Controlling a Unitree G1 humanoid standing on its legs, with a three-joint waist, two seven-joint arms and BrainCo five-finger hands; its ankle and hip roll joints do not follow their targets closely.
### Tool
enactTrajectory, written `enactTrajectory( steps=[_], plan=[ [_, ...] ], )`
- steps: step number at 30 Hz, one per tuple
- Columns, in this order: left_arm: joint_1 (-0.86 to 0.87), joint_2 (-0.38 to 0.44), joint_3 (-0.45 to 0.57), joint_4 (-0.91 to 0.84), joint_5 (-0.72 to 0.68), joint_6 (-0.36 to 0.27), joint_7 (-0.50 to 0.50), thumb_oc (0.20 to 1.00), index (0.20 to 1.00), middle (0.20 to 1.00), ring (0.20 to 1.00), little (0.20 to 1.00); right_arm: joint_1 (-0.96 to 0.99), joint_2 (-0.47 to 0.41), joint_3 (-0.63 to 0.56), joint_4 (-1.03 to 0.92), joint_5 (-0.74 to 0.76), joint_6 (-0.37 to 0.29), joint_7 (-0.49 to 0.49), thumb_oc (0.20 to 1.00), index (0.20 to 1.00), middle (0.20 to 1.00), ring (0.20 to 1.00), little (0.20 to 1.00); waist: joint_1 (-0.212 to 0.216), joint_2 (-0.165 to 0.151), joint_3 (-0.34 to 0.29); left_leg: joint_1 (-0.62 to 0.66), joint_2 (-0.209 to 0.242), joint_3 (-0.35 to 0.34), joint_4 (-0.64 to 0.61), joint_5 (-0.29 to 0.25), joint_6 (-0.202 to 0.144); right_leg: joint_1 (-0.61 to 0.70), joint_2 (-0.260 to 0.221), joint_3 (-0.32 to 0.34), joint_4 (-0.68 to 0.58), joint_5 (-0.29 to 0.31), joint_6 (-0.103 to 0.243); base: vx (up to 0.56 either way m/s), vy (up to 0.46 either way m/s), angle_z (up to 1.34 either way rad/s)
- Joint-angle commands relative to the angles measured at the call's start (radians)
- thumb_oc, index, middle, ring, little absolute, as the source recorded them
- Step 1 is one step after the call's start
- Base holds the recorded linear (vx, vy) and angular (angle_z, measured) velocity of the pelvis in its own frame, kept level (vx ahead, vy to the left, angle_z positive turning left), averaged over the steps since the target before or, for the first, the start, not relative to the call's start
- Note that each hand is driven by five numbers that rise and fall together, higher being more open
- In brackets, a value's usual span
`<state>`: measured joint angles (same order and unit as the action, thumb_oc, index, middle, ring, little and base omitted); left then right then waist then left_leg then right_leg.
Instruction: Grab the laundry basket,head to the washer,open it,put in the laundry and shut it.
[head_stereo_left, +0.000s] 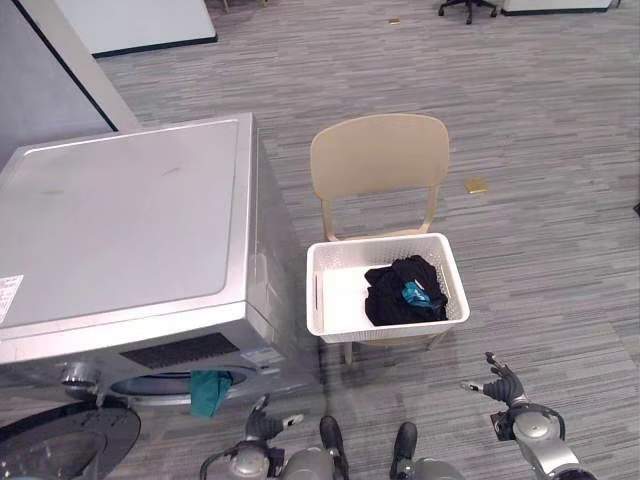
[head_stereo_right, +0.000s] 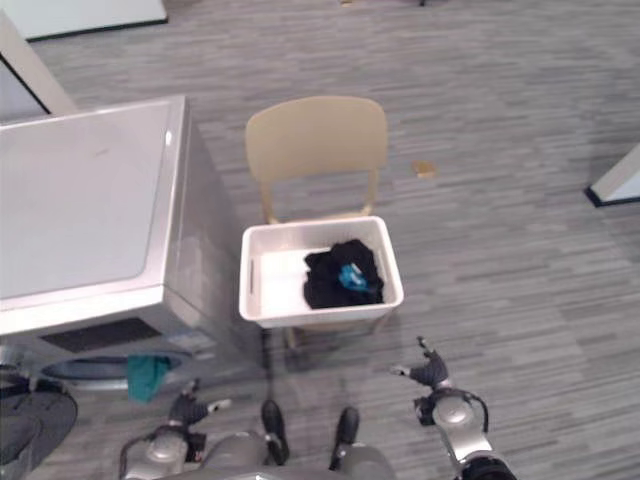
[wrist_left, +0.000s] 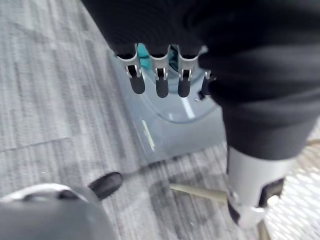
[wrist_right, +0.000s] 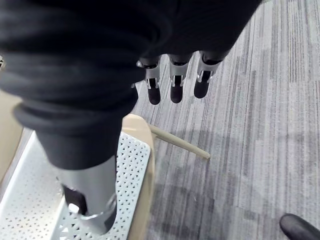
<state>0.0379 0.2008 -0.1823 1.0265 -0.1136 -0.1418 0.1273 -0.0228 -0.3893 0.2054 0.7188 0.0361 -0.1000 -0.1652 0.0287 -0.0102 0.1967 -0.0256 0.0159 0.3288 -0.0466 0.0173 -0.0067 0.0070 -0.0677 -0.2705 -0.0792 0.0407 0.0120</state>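
White perforated plastic laundry basket (head_stereo_left: 322, 310), mid-frame on the chair (head_stereo_left: 378, 160): light, stiff; you'd grip its side rims, left hand (head_stereo_left: 262, 428) and right hand (head_stereo_left: 503, 385) both empty, fingers relaxed.

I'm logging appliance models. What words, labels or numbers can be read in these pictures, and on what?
None can be read.
A white sticker sits at the near left corner of the washer top: print too small to read.
Small labels on the washer front beside the dark panel: too blurred to read.
The white laundry basket and the beige chair show no writing.
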Motion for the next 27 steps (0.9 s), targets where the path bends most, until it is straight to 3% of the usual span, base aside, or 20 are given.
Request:
enactTrajectory(
  steps=[1, 2, 3, 6, 10, 15, 18, 27],
  plan=[
    [-0.004, 0.036, -0.003, -0.027, -0.007, -0.013, 0.014, 1.0, 1.0, 1.0, 1.0, 1.0, -0.007, -0.028, -0.002, -0.094, -0.068, -0.035, -0.017, 1.0, 1.0, 1.0, 1.0, 1.0, 0.007, -0.01, -0.04, -0.02, -0.023, -0.074, 0.052, -0.064, 0.026, -0.011, -0.04, 0.019, 0.213, -0.156, 0.117, 0.13, 0.136, -0.46],
    [-0.018, 0.057, 0.009, -0.033, 0.003, -0.014, 0.026, 1.0, 1.0, 1.0, 1.0, 1.0, -0.028, -0.057, 0.006, -0.163, -0.119, -0.037, -0.025, 1.0, 1.0, 1.0, 1.0, 1.0, 0.008, -0.014, -0.015, -0.011, -0.024, -0.097, 0.059, -0.072, 0.04, -0.094, -0.051, 0.049, 0.374, -0.16, 0.138, 0.1, 0.088, -0.35],
    [-0.022, 0.064, 0.015, -0.033, 0.009, -0.016, 0.03, 1.0, 1.0, 1.0, 1.0, 1.0, -0.031, -0.073, 0.004, -0.198, -0.142, -0.038, -0.028, 1.0, 1.0, 1.0, 1.0, 1.0, 0.006, -0.013, -0.011, -0.009, -0.024, -0.114, 0.057, -0.072, 0.041, -0.119, -0.039, 0.081, 0.394, -0.156, 0.14, 0.1, 0.013, 0.0],
    [-0.024, 0.079, 0.01, -0.058, 0.02, -0.027, 0.034, 1.0, 1.0, 1.0, 1.0, 1.0, -0.045, -0.141, 0.002, -0.283, -0.21, -0.034, -0.031, 1.0, 1.0, 1.0, 1.0, 1.0, -0.005, -0.013, -0.003, 0.011, -0.036, -0.186, 0.018, -0.055, 0.027, -0.157, -0.009, 0.204, 0.28, -0.117, 0.126, 0.1, -0.084, 0.87],
    [-0.009, 0.093, 0.016, -0.043, 0.041, -0.03, 0.026, 1.0, 1.0, 1.0, 1.0, 1.0, -0.106, -0.195, 0.047, -0.25, -0.291, -0.018, -0.029, 1.0, 1.0, 1.0, 1.0, 1.0, 0.015, -0.032, -0.012, 0.01, -0.045, -0.217, 0.007, -0.051, 0.016, -0.11, -0.027, 0.189, 0.177, -0.095, 0.129, 0.06, -0.106, 0.61],
    [-0.002, 0.101, 0.011, -0.04, 0.036, -0.033, 0.024, 1.0, 1.0, 1.0, 1.0, 1.0, -0.214, -0.246, 0.116, -0.175, -0.323, -0.006, -0.031, 1.0, 1.0, 1.0, 1.0, 1.0, 0.039, -0.025, 0.001, -0.03, -0.033, -0.242, -0.01, -0.019, -0.002, -0.117, -0.022, 0.163, 0.145, -0.082, 0.117, -0.01, -0.122, 0.41],
    [-0.016, 0.107, -0.009, -0.029, 0.037, -0.035, 0.026, 1.0, 1.0, 1.0, 1.0, 1.0, -0.294, -0.27, 0.167, -0.074, -0.353, 0.011, -0.045, 1.0, 1.0, 1.0, 1.0, 1.0, 0.056, -0.007, 0.028, -0.071, -0.028, -0.276, -0.026, 0.013, -0.018, -0.139, -0.018, 0.122, 0.136, -0.083, 0.103, -0.06, -0.117, 0.28],
    [-0.051, 0.087, -0.05, -0.016, 0.028, -0.034, 0.043, 1.0, 1.0, 1.0, 1.0, 1.0, -0.386, -0.241, 0.209, 0.103, -0.385, 0.049, -0.092, 1.0, 1.0, 1.0, 1.0, 1.0, 0.061, 0.051, 0.073, -0.136, -0.015, -0.318, -0.04, 0.066, -0.044, -0.199, -0.008, 0.088, 0.166, -0.103, 0.079, -0.05, -0.066, 0.19]
  ],
)
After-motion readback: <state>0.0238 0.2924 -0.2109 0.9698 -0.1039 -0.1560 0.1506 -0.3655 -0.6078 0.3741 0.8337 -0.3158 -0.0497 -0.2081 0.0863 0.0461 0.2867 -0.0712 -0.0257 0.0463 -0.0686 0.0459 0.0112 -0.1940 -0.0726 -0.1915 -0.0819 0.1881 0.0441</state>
